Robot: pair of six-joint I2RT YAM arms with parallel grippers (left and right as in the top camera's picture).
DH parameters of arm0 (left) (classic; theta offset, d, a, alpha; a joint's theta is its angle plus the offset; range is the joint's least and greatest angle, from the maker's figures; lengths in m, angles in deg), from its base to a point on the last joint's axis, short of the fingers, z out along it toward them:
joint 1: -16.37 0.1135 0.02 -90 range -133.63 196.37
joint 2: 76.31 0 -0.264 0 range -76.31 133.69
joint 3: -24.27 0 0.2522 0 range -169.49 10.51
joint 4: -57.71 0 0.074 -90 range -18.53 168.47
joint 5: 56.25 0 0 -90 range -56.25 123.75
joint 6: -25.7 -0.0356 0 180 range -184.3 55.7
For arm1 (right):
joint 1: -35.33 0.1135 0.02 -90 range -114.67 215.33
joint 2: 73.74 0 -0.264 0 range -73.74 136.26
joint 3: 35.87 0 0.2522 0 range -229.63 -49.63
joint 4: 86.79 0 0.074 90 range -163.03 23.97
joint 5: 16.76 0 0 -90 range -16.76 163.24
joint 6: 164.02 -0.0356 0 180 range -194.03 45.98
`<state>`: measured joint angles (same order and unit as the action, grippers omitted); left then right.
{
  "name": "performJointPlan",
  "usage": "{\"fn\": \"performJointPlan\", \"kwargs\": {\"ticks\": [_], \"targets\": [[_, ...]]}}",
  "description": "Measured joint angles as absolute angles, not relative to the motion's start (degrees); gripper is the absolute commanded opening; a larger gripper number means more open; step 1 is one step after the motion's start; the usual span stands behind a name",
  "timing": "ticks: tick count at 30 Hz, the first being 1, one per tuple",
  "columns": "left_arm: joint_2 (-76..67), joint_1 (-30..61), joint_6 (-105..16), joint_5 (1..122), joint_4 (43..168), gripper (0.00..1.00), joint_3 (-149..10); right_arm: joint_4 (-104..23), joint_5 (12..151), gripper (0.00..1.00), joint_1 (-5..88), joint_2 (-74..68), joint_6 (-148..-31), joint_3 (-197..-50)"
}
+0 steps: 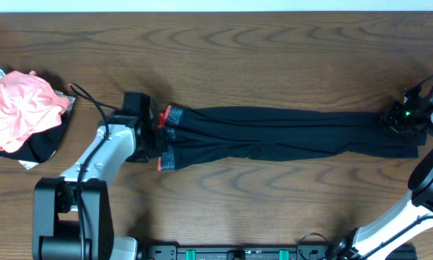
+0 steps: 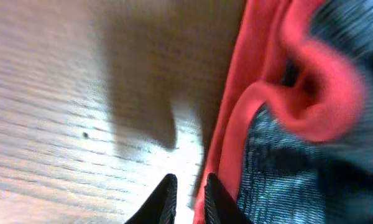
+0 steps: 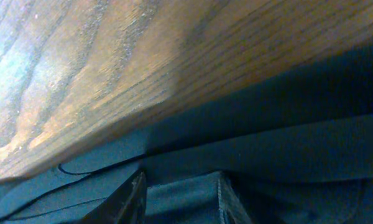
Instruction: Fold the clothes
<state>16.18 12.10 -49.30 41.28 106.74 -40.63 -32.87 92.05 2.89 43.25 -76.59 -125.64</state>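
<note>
One pair of leggings [image 1: 289, 133] is laid flat across the table [image 1: 274, 43], long axis left to right, waistband [image 1: 167, 137] pointing left, two legs running right. The left gripper [image 2: 188, 193] is set at the waistband's coral edge, jaws nearly closed with bare wood and part of that edge seen between them. The right gripper [image 3: 179, 196] is at the leg ends, jaws partly open with black fabric between them; a grip cannot be told. A pile of pink and black clothes [image 1: 22, 112] lies far left.

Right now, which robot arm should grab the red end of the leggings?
The left gripper, probably. It sits right at the red-edged waistband of the leggings, fingers nearly closed at the red trim. The right gripper is far off at the ankle end, over black fabric.
</note>
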Motion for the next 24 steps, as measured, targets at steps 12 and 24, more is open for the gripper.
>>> {"fn": "performJointPlan", "kwargs": {"ticks": [12, 24], "targets": [[4.53, 13.82, -49.08, 42.85, 101.25, 0.21, -49.22, -32.25, 94.70, 0.44, 2.14, 42.75, -74.78, -125.66], [14.06, 3.66, -49.28, 46.28, 100.97, 0.23, -49.22, -25.98, 86.24, 0.61, -2.36, 31.76, -75.06, -125.60]]}}
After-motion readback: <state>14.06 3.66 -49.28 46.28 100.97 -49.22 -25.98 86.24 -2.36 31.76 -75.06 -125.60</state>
